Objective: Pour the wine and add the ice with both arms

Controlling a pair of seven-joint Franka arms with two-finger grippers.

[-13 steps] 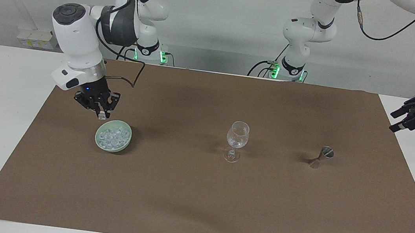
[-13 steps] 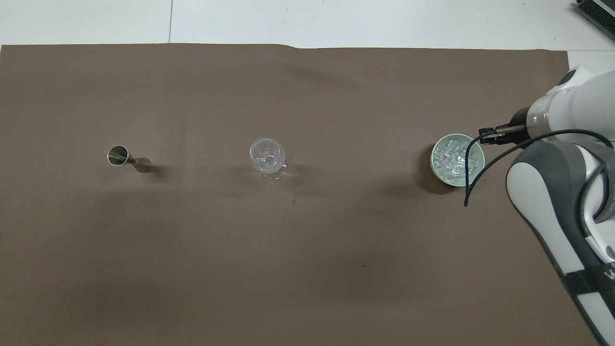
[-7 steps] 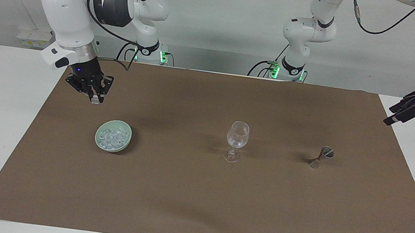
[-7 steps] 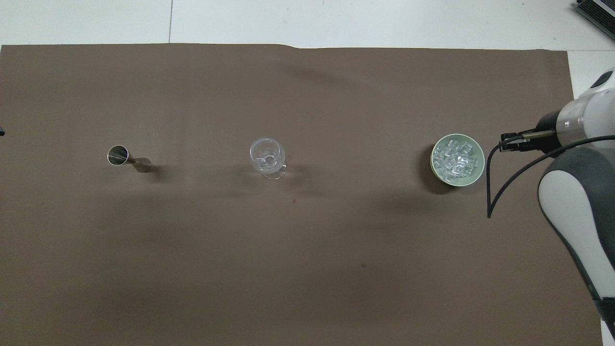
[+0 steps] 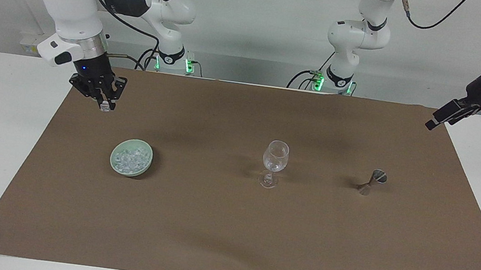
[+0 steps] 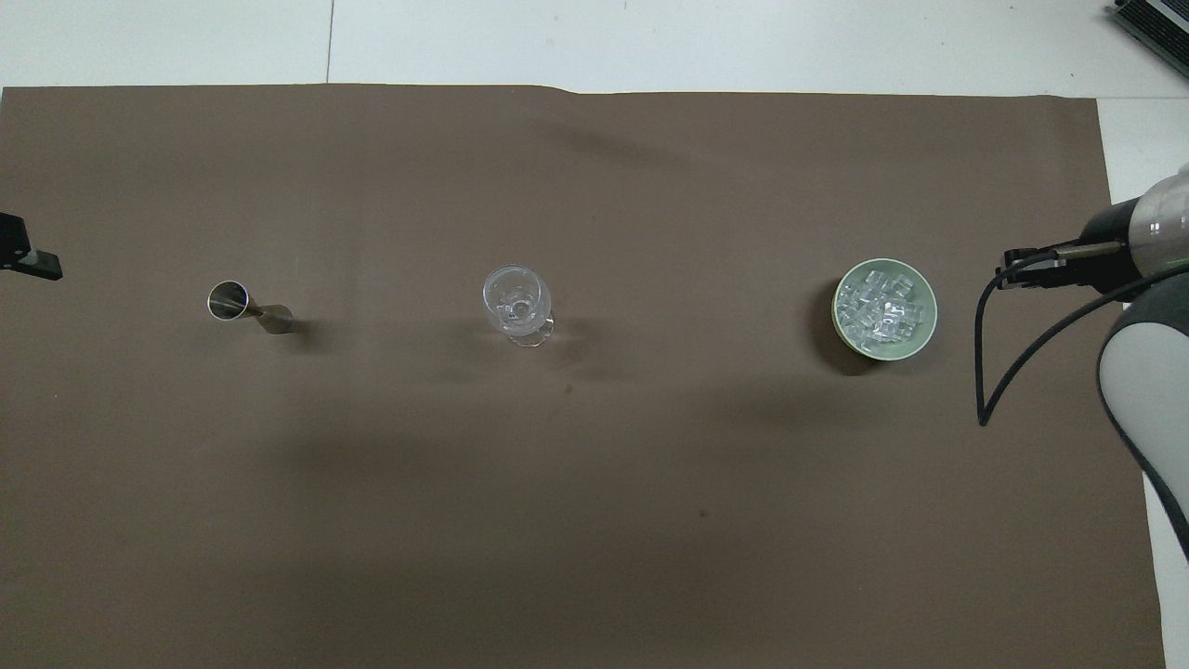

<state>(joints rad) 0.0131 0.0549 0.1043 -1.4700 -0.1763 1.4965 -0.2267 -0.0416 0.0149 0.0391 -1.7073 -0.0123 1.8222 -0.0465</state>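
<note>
Overhead view shows the ice [image 6: 881, 307] as a shiny heap of little clear cubes in a small green bowl [image 6: 932, 311]. The bowl sits on a brown mat [image 6: 594, 511] that covers most of the white counter [image 6: 650, 37]. At 9 o'clock from the bowl stands a wine glass [image 6: 516, 302]. Farther out the same way is a small metal jigger [image 6: 243, 308], and it stands upright.

At 3 o'clock from the bowl, the right claw [image 6: 1008, 279] hangs over the edge of the mat. In the facing view it is up in the air and pinched shut, with what looks like one ice cube [image 5: 106, 106] held at its tips. The left claw [image 5: 442, 117] moves, open and empty, above the mat's corner at the left arm's end of the counter.

I think the cube goes into the glass next. It is tiny and slippery, and only the very tips hold it, so a quick swing could shake it loose onto the mat. The glass is tall on a thin stem, so a low claw could bump the rim and knock it over. If the cube is let go from too high, it could bounce out or miss the glass.
</note>
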